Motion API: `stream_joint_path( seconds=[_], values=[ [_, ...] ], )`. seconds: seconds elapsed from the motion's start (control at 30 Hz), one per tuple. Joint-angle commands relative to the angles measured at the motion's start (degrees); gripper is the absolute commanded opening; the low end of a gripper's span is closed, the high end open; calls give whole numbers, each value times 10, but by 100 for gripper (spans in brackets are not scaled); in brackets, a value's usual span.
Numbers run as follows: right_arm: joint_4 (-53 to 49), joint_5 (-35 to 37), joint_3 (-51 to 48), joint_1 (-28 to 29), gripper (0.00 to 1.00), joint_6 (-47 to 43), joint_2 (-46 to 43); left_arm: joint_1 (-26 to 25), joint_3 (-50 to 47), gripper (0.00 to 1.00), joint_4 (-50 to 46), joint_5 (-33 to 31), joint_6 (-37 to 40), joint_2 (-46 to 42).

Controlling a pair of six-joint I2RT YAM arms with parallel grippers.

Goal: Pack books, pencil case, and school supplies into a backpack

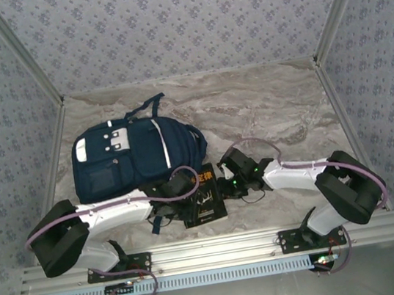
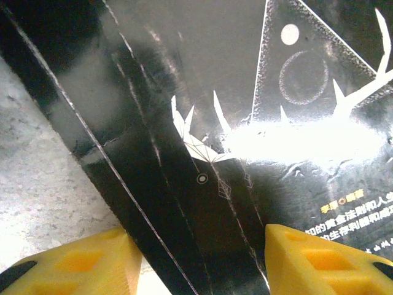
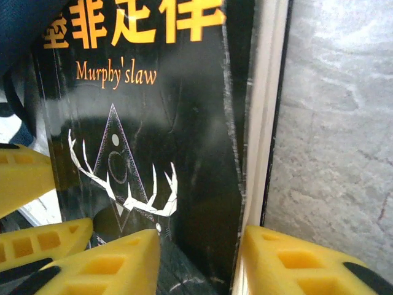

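Your black book [image 1: 207, 207] lies just outside the backpack [image 1: 132, 157]; left gripper [image 2: 196, 236] and right gripper [image 3: 202, 236] straddle it, jaws apart, grip unclear.

Navy backpack [image 1: 132, 157] lying flat; black book [image 1: 205, 202] flat at its near-right corner.

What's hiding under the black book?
Grey marble table shows right beside the black book, so the book seems to lie flat on it. The cover hides whatever is straight beneath, so I cannot tell if anything else is under there.
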Motion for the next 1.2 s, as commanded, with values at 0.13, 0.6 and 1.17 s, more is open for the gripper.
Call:
stream_joint_path(
  seconds=[0.13, 0.6, 1.17],
  values=[
    [39, -7, -4, -11, 49, 7, 31, -10, -6, 50, 28, 6, 27, -12],
    [59, -40, 17, 2, 31, 37, 6, -10, -9, 45, 32, 11, 31, -20],
    [76, -57, -10, 3, 13, 60, -8, -10, -2, 44, 18, 3, 41, -24]
  ],
)
